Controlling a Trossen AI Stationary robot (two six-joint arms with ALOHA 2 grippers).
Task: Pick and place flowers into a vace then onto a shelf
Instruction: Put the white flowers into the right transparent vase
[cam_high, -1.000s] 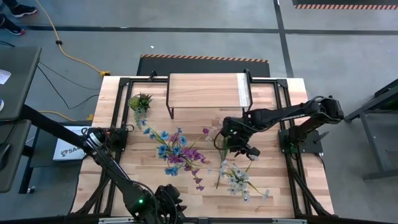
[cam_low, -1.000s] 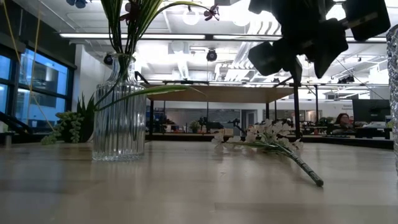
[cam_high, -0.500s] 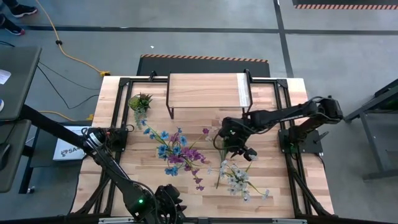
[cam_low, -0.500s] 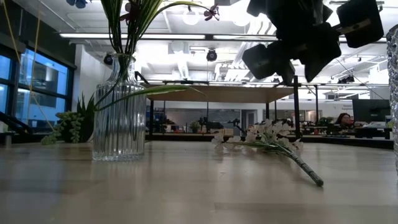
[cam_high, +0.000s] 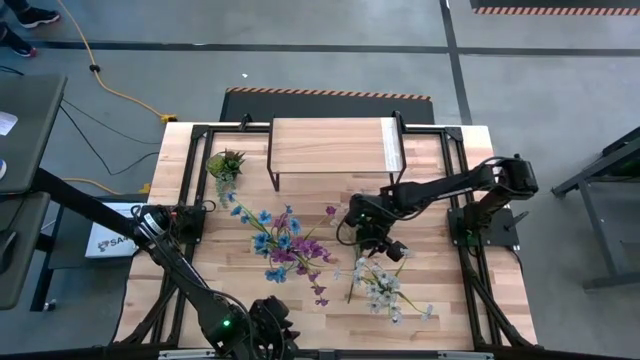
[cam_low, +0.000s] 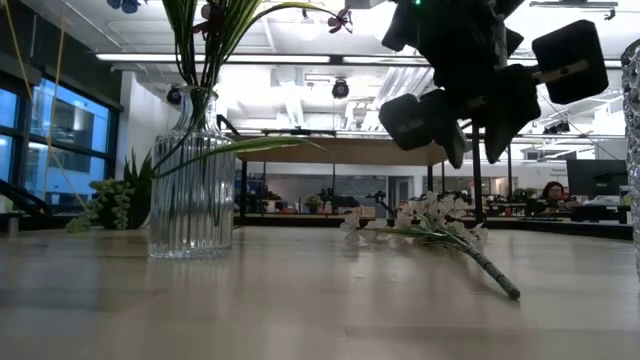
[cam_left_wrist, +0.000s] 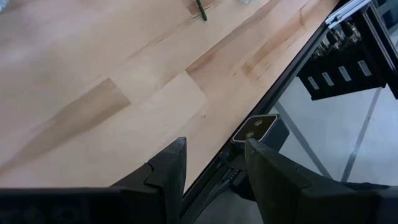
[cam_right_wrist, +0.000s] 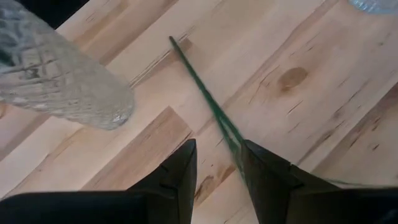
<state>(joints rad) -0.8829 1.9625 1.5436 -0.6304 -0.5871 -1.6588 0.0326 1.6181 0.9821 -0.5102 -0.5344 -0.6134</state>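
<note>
I am hovering my right gripper (cam_right_wrist: 217, 165), jaws narrowly parted and empty, over the white flowers' stem (cam_right_wrist: 199, 93) (thin; it could roll aside).

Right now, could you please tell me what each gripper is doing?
Left gripper: open, holding nothing.
Right gripper: open, above the flower stem, holding nothing.

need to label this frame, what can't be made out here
- Right gripper, low view: blocks part of the shelf behind it.
- Flowers in the vase, low view: blossoms cut off by the top edge.
- Left gripper, high view: hidden under its own arm.
</note>
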